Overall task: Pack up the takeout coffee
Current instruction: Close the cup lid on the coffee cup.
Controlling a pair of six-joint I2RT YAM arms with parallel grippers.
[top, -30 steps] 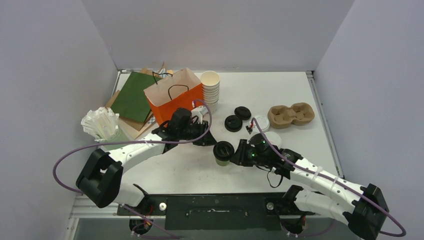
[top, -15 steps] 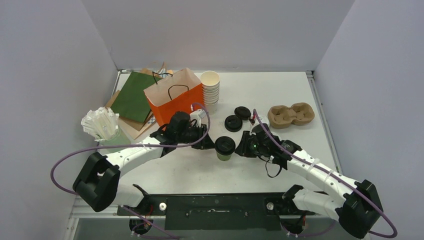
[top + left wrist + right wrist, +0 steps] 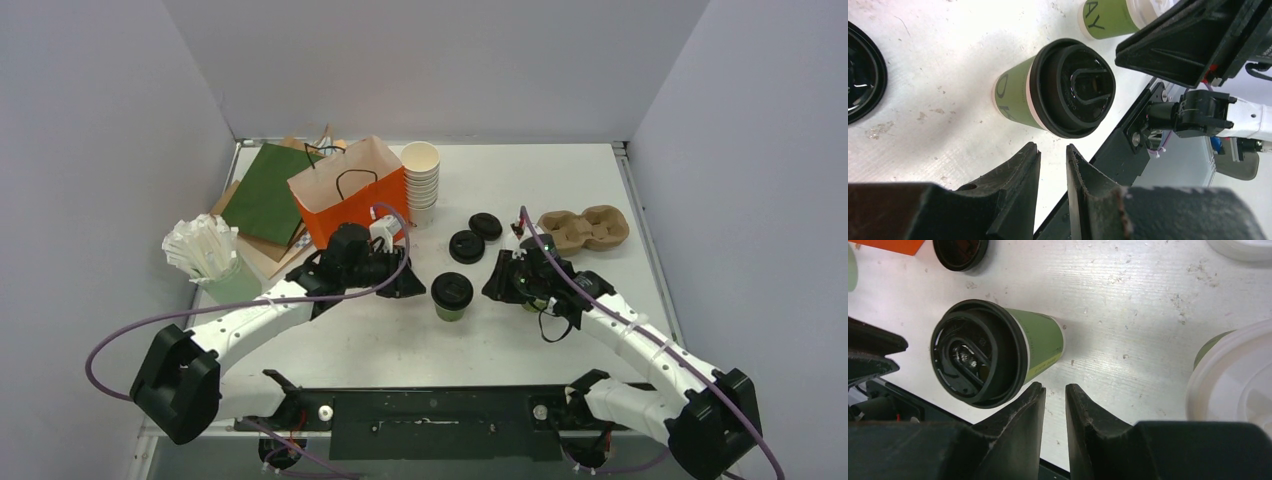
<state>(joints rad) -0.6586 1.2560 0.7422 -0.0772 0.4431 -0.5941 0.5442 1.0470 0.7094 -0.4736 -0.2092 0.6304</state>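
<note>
One takeout coffee, an olive-green cup with a black lid (image 3: 451,294), stands upright on the white table between my two grippers. It shows in the left wrist view (image 3: 1070,95) and in the right wrist view (image 3: 980,360). My left gripper (image 3: 412,285) sits just left of it, its fingers (image 3: 1053,150) a narrow gap apart and holding nothing. My right gripper (image 3: 493,284) is just right of it, fingers (image 3: 1054,388) likewise slightly apart and empty. A second takeout coffee with a white lid (image 3: 1233,375) stands beside the right gripper, mostly hidden under that arm from above.
An orange paper bag (image 3: 350,200) stands open behind the left arm, next to a stack of white cups (image 3: 421,175). Two loose black lids (image 3: 466,245) and a cardboard cup carrier (image 3: 582,229) lie farther back. A cup of wrapped straws (image 3: 205,250) and flat bags (image 3: 265,195) sit at the left.
My right gripper has pulled back from the black-lidded cup a little to the right. The black-lidded cup shifted slightly away from the near edge. The left gripper edged left.
</note>
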